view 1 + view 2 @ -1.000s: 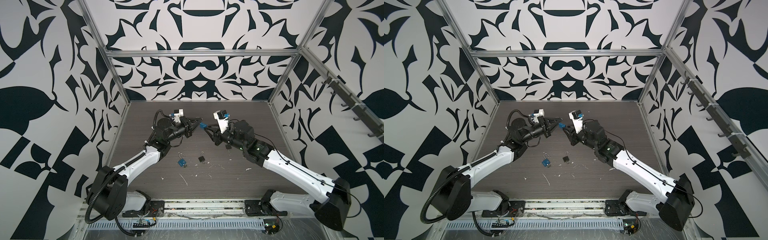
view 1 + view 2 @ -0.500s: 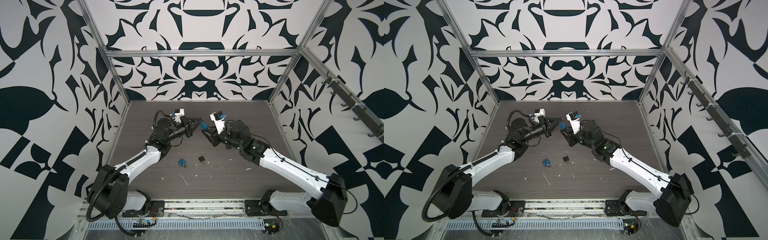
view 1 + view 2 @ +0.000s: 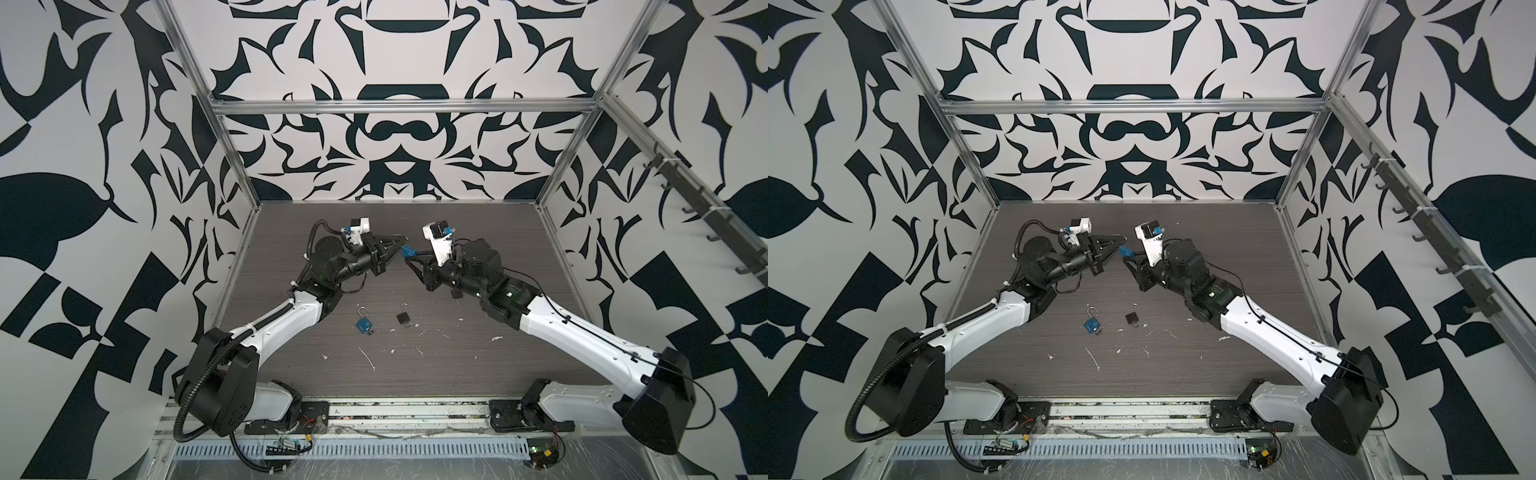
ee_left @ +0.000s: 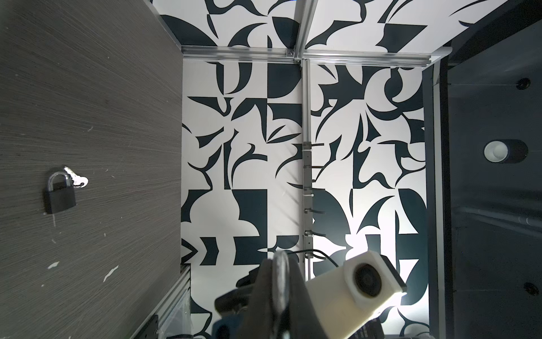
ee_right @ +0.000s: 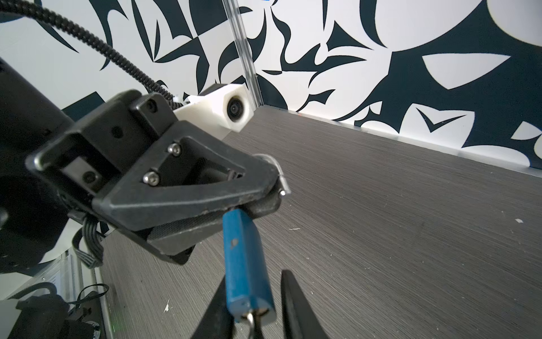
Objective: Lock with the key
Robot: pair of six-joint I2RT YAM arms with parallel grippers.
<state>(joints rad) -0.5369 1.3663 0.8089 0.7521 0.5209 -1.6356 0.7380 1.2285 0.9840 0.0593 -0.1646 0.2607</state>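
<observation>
A blue padlock [image 5: 243, 264] hangs in the air over the middle of the table. My left gripper [image 5: 269, 190] is shut on its silver shackle [image 4: 281, 273]. My right gripper [image 5: 255, 276] is open around the padlock's body, with one finger against it and a gap to the other finger [image 5: 293, 302]. A key [image 5: 251, 324] sticks out of the padlock's underside between my right fingers. In both top views the two grippers meet tip to tip at the padlock [image 3: 408, 250] [image 3: 1124, 250].
On the dark table [image 3: 478, 353] below lie a second blue padlock [image 3: 363, 323] with its shackle open and a black padlock [image 3: 402, 318] [image 4: 60, 195] with a key [image 4: 76, 180]. White scraps litter the front of the table. Patterned walls close in three sides.
My right gripper has moved in toward the left gripper and now has its fingers around the blue padlock's body; its jaws have narrowed slightly. The left arm has stayed put.
</observation>
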